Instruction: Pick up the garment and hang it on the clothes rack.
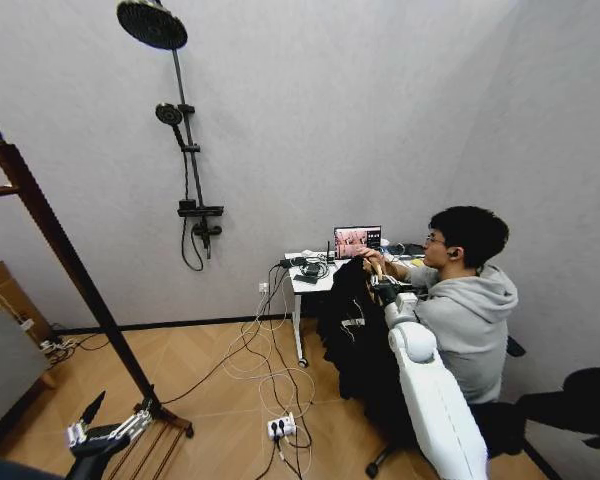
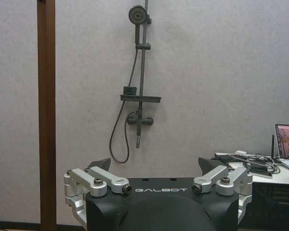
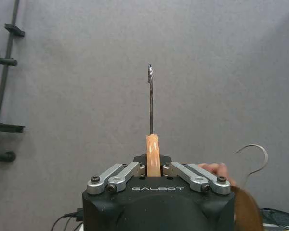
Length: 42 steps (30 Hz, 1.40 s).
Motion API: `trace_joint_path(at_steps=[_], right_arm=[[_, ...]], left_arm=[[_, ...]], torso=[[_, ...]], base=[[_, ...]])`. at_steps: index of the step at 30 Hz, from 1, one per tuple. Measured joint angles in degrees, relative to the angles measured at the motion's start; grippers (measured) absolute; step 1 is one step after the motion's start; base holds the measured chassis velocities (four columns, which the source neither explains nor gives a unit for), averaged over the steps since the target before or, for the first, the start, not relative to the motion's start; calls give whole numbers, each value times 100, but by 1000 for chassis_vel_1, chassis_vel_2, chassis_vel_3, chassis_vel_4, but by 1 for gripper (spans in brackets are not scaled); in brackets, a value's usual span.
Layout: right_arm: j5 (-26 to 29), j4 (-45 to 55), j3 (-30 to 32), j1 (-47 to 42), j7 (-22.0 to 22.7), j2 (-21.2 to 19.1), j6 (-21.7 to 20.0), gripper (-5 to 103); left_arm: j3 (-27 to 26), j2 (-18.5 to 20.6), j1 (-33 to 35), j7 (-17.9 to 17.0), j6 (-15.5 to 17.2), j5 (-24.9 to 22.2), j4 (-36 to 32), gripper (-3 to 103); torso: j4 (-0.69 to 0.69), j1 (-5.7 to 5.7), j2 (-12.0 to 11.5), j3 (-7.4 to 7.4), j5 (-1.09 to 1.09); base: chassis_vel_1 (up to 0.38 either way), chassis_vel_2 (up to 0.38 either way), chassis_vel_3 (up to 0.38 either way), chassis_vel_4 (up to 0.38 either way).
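Clamping the light wooden hanger (image 3: 153, 155) at its neck, the right tool (image 3: 153, 167) has its fingers drawn in close on either side of the wood, and the thin metal hook (image 3: 151, 98) stands straight up from it against the grey wall; in the head view the white right arm (image 1: 435, 395) reaches forward to the garment (image 1: 352, 325), which hangs as a dark mass in front of the worktop (image 1: 310, 276) and beside a seated person in a grey hoodie (image 1: 470, 325); that person's hand (image 1: 373, 258) is at the top of the garment, near the hanger, and fingers (image 3: 215, 168) show just beside the right tool in the right wrist view, next to a second hook (image 3: 254, 155); the clothes rack (image 1: 65, 255) stands well apart at the robot's left, its dark reddish-brown upright slanting down to the wooden floor; the left tool (image 2: 154, 168) is low by the foot of the rack, spread wide and holding nothing, facing the wall with the black shower fitting (image 2: 137, 91); the rack's upright (image 2: 46, 113) runs past it on one side.
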Motion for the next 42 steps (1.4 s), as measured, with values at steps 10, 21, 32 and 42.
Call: trace_joint_path(at_steps=[10, 21, 32, 42], right_arm=[[255, 836, -211, -591, -228, 52, -168, 10], [307, 979, -273, -752, -309, 107, -180, 10], [329, 1020, -232, -869, -396, 98, -139, 10], [351, 998, -189, -901, -395, 87, -71, 10]], left_arm=[[0, 0, 0, 0, 0, 0, 0, 100], [0, 0, 0, 0, 0, 0, 0, 100], [0, 0, 0, 0, 0, 0, 0, 100], [0, 0, 0, 0, 0, 0, 0, 100]], torso=[[0, -1, 0, 0, 0], [2, 0, 0, 0, 0], [1, -1, 0, 0, 0], [1, 0, 0, 0, 0]], base=[[37, 33, 42, 41], [106, 110, 107, 102], [125, 121, 125, 128], [125, 124, 134, 119]])
